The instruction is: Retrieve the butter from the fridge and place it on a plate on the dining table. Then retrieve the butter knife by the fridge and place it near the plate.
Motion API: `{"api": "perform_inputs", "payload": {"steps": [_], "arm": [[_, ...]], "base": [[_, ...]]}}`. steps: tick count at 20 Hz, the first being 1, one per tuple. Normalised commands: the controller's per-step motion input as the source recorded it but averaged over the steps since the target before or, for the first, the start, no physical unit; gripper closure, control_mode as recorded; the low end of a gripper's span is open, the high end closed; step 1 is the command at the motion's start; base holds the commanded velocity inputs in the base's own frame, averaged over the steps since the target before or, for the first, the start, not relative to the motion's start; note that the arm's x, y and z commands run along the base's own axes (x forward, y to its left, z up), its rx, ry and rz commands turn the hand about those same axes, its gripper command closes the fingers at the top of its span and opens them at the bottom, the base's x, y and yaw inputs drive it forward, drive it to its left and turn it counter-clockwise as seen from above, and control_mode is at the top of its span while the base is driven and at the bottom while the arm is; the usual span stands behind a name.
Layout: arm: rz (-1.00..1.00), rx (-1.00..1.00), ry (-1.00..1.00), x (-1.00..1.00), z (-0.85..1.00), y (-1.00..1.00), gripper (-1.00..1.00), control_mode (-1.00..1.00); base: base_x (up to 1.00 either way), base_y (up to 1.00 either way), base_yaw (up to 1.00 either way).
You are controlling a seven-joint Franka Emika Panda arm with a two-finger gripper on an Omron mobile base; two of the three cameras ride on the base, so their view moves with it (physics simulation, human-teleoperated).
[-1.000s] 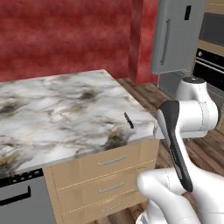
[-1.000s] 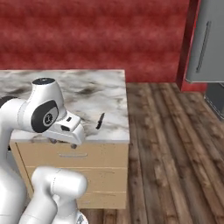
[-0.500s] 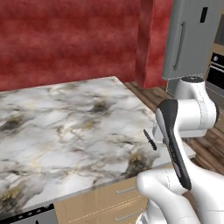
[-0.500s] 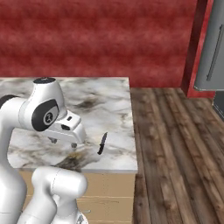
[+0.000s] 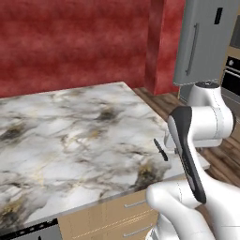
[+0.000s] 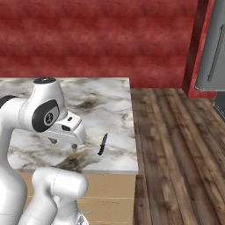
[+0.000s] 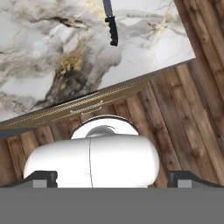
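The butter knife (image 5: 161, 150) (image 6: 102, 144) is slim and dark and lies flat near the right front corner of the marble kitchen counter (image 5: 70, 136) (image 6: 101, 101). In the hand view the butter knife (image 7: 110, 19) lies near the top, on the marble. My gripper (image 7: 113, 178) is open and empty, its fingertips (image 7: 43, 177) wide apart. In the right base view my gripper (image 6: 63, 143) hangs over the counter's front edge, left of the knife and apart from it. The grey fridge (image 5: 201, 42) (image 6: 213, 48) stands far right. The butter and the plate are out of view.
A red wall (image 5: 75, 42) runs behind the counter. Tan drawers (image 6: 110, 197) sit under the marble top. Wooden floor (image 6: 176, 140) stretches between the counter and the fridge. A black oven (image 5: 233, 70) stands right of the fridge.
The whole picture has shifted: the base has driven closer to the counter's corner, so the knife and the fridge look larger. The arm keeps its pose and the gripper stays open.
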Motion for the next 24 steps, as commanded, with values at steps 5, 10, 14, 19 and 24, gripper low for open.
{"api": "perform_inputs", "payload": {"steps": [5, 10, 14, 19, 24], "arm": [[0.00, 0.00, 0.00, 0.00, 0.00, 0.00, -1.00, 1.00], [0.00, 0.00, 0.00, 0.00, 0.00, 0.00, -1.00, 1.00], [0.00, 0.00, 0.00, 0.00, 0.00, 0.00, -1.00, 1.00], [0.00, 0.00, 0.00, 0.00, 0.00, 0.00, -1.00, 1.00], [0.00, 0.00, 0.00, 0.00, 0.00, 0.00, -1.00, 1.00]], "base": [[-0.03, -0.07, 0.00], [-0.34, -0.76, 0.00], [-0.01, -0.67, 0.00], [0.26, 0.20, -0.01], [0.23, 0.73, 0.01]]}}
